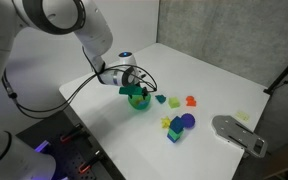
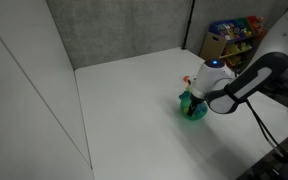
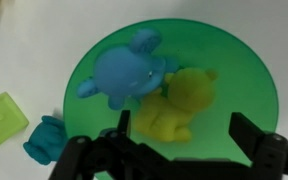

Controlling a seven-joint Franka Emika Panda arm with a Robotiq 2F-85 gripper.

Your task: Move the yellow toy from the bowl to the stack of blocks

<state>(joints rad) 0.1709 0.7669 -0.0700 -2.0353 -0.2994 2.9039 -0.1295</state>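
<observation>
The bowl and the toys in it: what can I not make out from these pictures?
- the yellow toy: partly hidden in both exterior views by the tool above the bowl; blurred in the wrist view.
- the stack of blocks: too small in an exterior view, outside the wrist view.

green bowl [image 3: 234, 70], yellow toy [image 3: 179, 105], blue toy [image 3: 124, 75]

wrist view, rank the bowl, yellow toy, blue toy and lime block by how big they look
1. bowl, clearly the largest.
2. blue toy and yellow toy: they look about alike, so not ranked apart.
3. lime block, smallest, though the frame edge may cut part of it off.
</observation>
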